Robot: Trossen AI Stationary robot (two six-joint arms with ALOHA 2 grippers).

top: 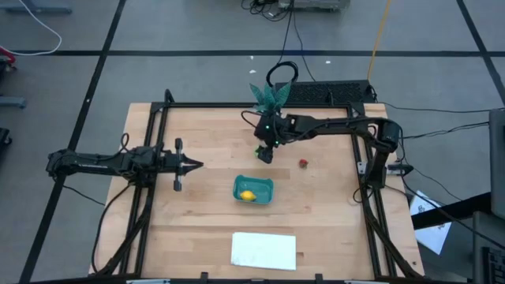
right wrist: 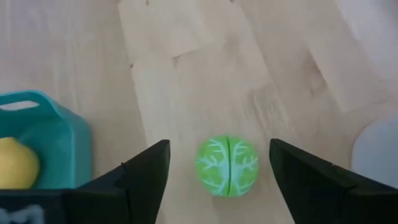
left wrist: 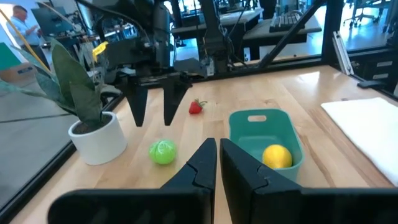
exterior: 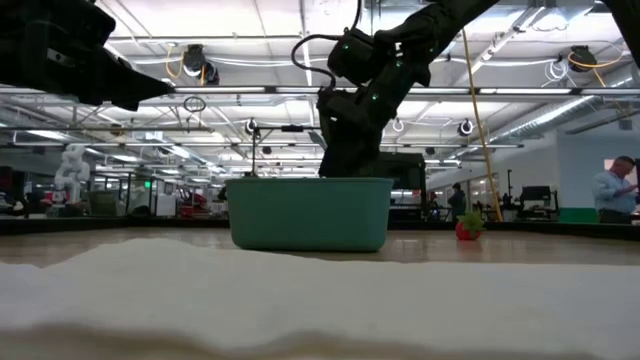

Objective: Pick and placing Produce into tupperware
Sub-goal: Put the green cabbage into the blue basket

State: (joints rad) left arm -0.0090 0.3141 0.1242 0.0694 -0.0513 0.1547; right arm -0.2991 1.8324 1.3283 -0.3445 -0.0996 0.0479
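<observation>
The right gripper [right wrist: 217,171] hangs spread over the green ball [right wrist: 227,166], which sits on the table just beyond the tub [left wrist: 261,134], fingers either side ready to pinch. The lemon [left wrist: 277,156] already lies in the tub, the red piece [left wrist: 196,107] farther off; the left gripper [left wrist: 217,163] waits pressed together, well clear.

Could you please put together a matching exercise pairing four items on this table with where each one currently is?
Items:
1. lemon
2. round green piece
3. strawberry
4. left end effector

Places:
A. on the bare wood, apart from the others
B. inside the teal tub
C. shut, off to the tub's side
D. on the wood below the open right end effector

Pairs: 1-B, 2-D, 3-A, 4-C
</observation>
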